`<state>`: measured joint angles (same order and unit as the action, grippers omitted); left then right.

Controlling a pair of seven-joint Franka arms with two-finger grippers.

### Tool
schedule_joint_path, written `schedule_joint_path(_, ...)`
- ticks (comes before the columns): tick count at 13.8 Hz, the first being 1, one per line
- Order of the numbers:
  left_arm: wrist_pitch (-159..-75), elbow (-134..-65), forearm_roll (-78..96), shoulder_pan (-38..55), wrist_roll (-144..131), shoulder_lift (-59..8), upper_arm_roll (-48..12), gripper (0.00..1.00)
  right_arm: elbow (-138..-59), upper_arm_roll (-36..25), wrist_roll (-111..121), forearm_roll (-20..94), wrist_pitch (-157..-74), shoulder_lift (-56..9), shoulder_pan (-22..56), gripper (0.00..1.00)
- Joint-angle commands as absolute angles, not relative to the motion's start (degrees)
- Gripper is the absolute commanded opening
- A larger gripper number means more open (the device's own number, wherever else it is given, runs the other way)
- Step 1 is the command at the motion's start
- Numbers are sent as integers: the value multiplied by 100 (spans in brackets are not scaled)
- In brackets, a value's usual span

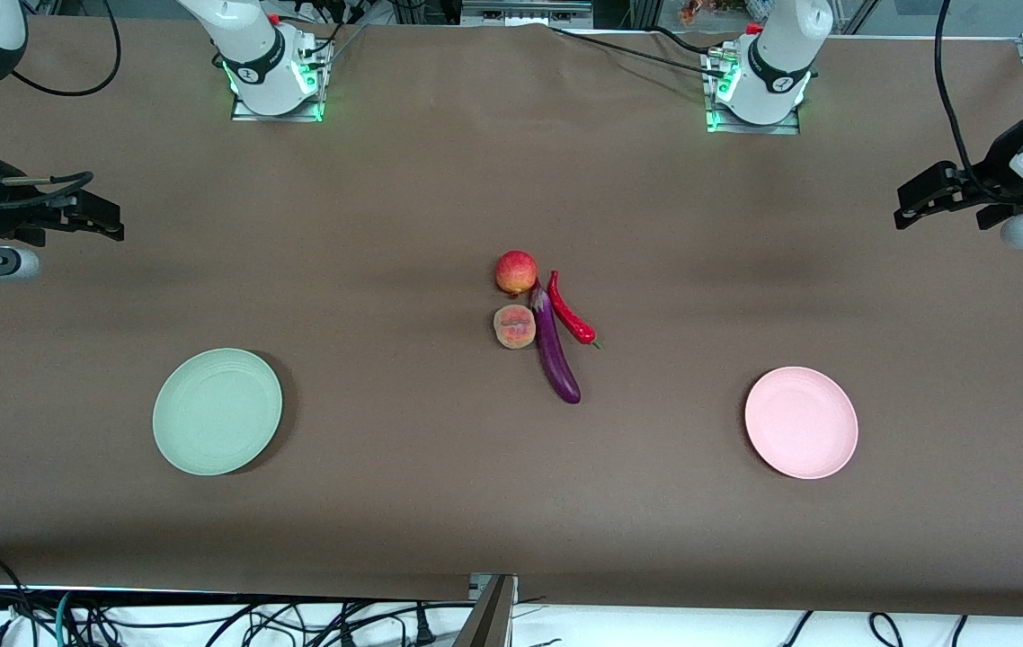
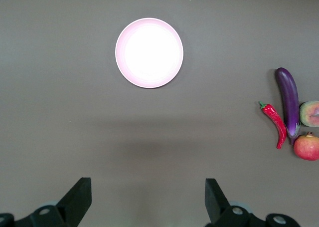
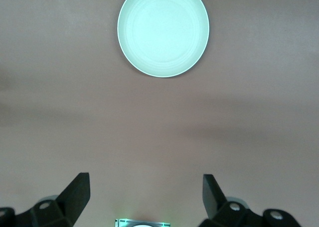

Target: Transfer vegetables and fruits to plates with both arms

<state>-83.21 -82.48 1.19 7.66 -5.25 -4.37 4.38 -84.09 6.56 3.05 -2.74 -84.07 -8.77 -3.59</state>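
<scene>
eggplant (image 1: 555,352) lies lengthwise toward the front camera; left gripper (image 2: 148,199) and right gripper (image 3: 146,197) gape, empty.

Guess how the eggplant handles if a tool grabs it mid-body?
The eggplant looks glossy and smooth, so it may slip between fingers. It is long and slender, so an off-centre grip would probably let it droop or pivot. It lies against the peach and close to the chili pepper; closing on it likely nudges both.

Front view: high, facing bases, whole table (image 1: 440,180). Wrist views: high, looking down; left shares pink plate (image 2: 149,53), right green plate (image 3: 163,31).
</scene>
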Motion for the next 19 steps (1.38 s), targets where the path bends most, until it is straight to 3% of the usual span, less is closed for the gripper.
schedule_joint_path(1,-8288,-8147,9,765,-413,-439,422,100,-8314,633,396,-132,-8385,-993,-378,100)
schedule_joint_path(14,-8288,-8147,9,765,-413,-439,422,100,-8358,694,422,114,-8464,-1345,-352,100)
schedule_joint_path(19,-8297,-8139,9,765,-413,-439,422,100,-8350,712,-87,106,-8481,-1423,130,100)
